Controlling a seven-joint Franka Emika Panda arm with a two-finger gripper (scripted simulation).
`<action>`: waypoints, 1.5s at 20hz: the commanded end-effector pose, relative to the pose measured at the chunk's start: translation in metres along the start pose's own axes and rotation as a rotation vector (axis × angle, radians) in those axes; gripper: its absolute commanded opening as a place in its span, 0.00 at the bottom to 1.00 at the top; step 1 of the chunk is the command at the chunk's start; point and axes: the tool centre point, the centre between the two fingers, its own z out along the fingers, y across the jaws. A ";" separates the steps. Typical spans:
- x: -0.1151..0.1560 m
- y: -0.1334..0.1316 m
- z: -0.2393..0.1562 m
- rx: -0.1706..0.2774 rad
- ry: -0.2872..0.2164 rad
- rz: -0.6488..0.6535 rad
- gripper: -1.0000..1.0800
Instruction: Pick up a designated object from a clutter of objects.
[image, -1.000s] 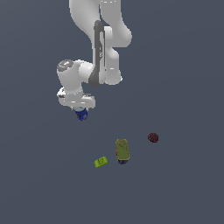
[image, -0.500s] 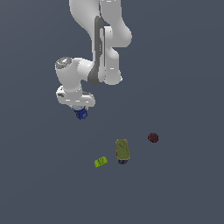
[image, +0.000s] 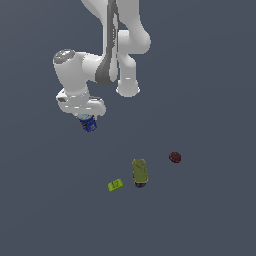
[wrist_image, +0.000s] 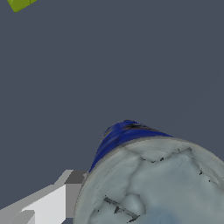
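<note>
The gripper (image: 88, 121) hangs under the white arm in the upper part of the exterior view, towards that view's left. The blue can (image: 88, 123) sits directly below the hand, between the fingers, and it is pinched there. In the exterior view the pale lid and blue body of the can show under the white hand body. In the wrist view the can (wrist_image: 131, 135) fills the near part of the picture, its pale grey-white lid (wrist_image: 153, 188) facing the camera and very close to it. One white finger (wrist_image: 48, 201) lies against the side of the can; the other finger I cannot see.

The other things lie on the dark grey floor (image: 210, 210), well apart from the can. The olive-yellow container (image: 139, 171) lies in the middle, the lime-green block (image: 115, 185) is near it on the exterior view's left, and the dark red lump (image: 174, 157) is on the exterior view's right.
</note>
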 end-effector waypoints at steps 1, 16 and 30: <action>0.005 0.002 -0.022 -0.003 0.003 0.001 0.00; 0.032 0.013 -0.160 -0.003 0.003 0.001 0.00; 0.059 0.022 -0.274 0.001 0.005 -0.002 0.00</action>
